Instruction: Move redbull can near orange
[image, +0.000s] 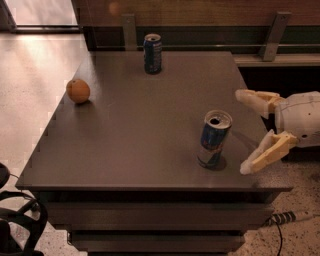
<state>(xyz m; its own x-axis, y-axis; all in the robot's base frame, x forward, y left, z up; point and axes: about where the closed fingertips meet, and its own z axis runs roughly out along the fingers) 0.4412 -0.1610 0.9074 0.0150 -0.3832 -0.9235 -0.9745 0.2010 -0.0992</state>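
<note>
Gripper (243, 132) is coming in from the right edge of the table (125, 135) with its 2 fingers spread wide, holding nothing and touching nothing as far as I can see. Redbull can (214, 139) stands upright near the front right of the tabletop, just left of the open fingers. Orange (78, 91) sits way over by the left edge, well apart from it. 1 dark-blue can (152, 53) stands at the back edge.

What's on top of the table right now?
On the table: the redbull can upright front right, the orange at the left edge, a dark blue can at the back. The gripper, fingers open, is right of the redbull can. The surface under each can is covered.
</note>
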